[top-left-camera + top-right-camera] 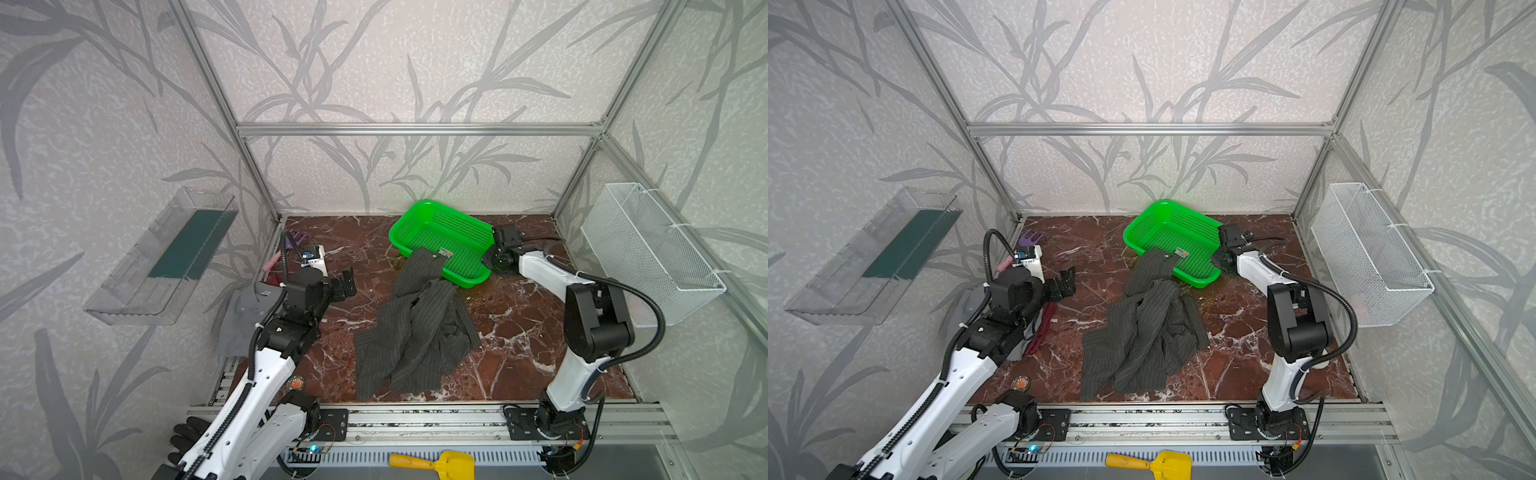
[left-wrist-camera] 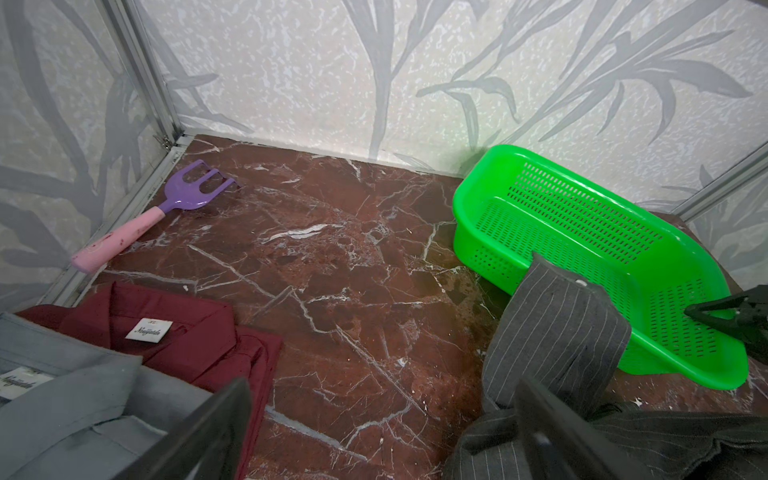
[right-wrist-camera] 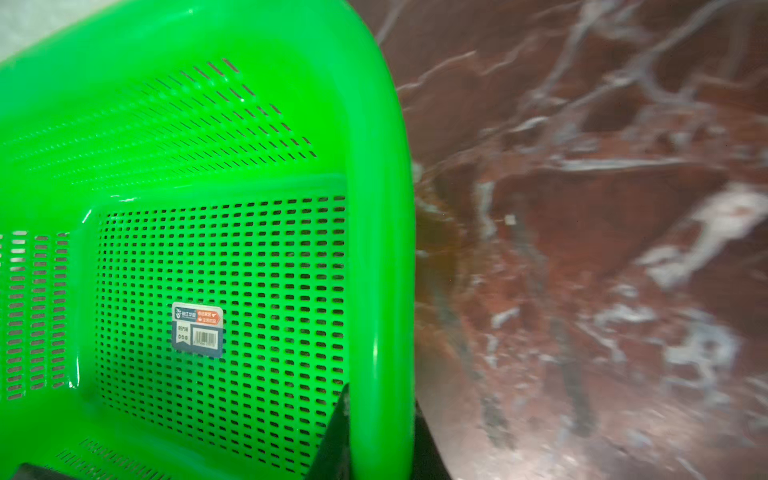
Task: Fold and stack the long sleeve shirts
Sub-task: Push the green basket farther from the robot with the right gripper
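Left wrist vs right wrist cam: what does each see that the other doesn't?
Left wrist only: purple rake, dark red shirt, grey shirt, and the pinstriped shirt with a sleeve draped over the basket's rim. Right wrist only: barcode sticker on the basket's floor. Both: green basket, marble table, right gripper at the basket's rim.

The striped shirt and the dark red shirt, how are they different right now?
Colour: the pinstriped shirt is charcoal with thin pale stripes; the dark red shirt is plain.
Pose: the pinstriped shirt lies crumpled mid-table, one sleeve draped over the rim of the green basket; the dark red shirt looks folded flat, partly under the grey shirt.
Both rest on the marble table.
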